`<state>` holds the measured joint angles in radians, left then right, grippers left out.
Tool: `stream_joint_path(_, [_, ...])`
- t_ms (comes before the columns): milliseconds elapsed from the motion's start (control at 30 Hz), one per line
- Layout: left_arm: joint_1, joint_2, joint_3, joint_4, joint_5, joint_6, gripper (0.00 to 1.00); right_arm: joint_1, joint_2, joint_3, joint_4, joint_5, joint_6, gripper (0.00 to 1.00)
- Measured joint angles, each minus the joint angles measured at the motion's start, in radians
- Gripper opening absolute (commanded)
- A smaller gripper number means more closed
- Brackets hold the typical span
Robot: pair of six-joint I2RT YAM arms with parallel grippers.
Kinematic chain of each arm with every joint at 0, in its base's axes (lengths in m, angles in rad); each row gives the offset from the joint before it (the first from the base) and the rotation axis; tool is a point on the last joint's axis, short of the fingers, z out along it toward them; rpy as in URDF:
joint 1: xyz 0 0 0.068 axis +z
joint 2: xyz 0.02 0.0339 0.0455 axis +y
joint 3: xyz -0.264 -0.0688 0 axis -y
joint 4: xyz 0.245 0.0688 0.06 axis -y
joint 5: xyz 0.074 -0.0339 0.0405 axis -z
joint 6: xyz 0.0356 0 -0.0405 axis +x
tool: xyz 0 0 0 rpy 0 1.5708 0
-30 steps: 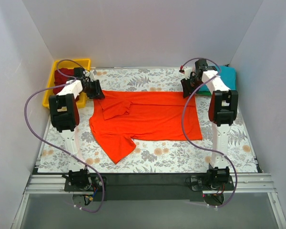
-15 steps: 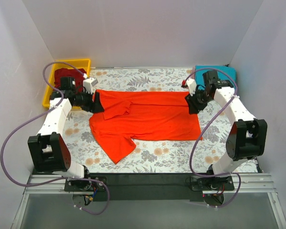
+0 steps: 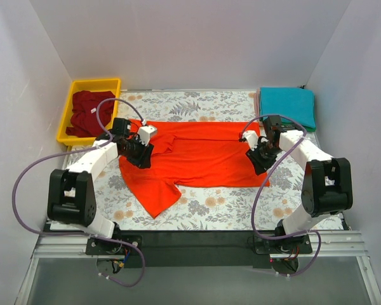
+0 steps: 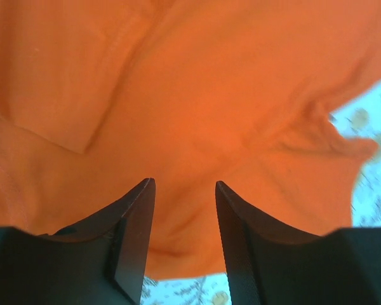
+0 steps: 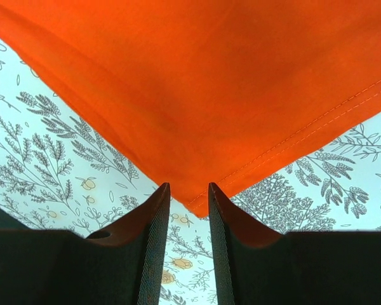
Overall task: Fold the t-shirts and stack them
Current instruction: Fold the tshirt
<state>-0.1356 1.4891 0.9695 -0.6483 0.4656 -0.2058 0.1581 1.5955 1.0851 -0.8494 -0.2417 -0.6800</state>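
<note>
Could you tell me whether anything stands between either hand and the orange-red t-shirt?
Nothing visible does. The left hand hangs directly over the orange-red t-shirt, jaws apart, only its cloth beneath. The right hand is at a corner on the shirt's right side, which pokes between its open jaws.

White arms (image 3: 98, 155) with black joints (image 3: 66, 196) trail purple cables (image 3: 13, 190); pincer fingers (image 5: 146, 254) are dark.
</note>
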Motion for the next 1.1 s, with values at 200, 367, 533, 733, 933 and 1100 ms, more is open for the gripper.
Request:
stream_joint_path(200, [-0.01, 0.196, 0.084, 0.092, -0.159, -0.053, 0.38, 0.002, 0.0, 0.003, 0.014, 0.002, 0.029, 0.33])
stream_joint_path(367, [-0.006, 0.212, 0.09, 0.109, -0.224, -0.071, 0.35, 0.065, 0.059, 0.198, -0.015, -0.043, 0.111, 0.27])
stream_joint_path(533, [0.012, 0.243, 0.112, 0.111, -0.219, -0.129, 0.34, 0.197, 0.272, 0.578, 0.063, -0.17, 0.278, 0.25])
stream_joint_path(733, [0.087, 0.274, 0.129, 0.093, -0.161, -0.237, 0.35, 0.36, 0.557, 0.832, 0.167, -0.241, 0.472, 0.29])
stream_joint_path(933, [0.13, 0.277, 0.148, 0.078, -0.104, -0.328, 0.36, 0.501, 0.727, 0.901, 0.235, -0.232, 0.602, 0.32])
stream_joint_path(1100, [0.129, 0.307, 0.159, 0.076, -0.06, -0.372, 0.38, 0.549, 0.804, 0.963, 0.273, -0.219, 0.66, 0.36])
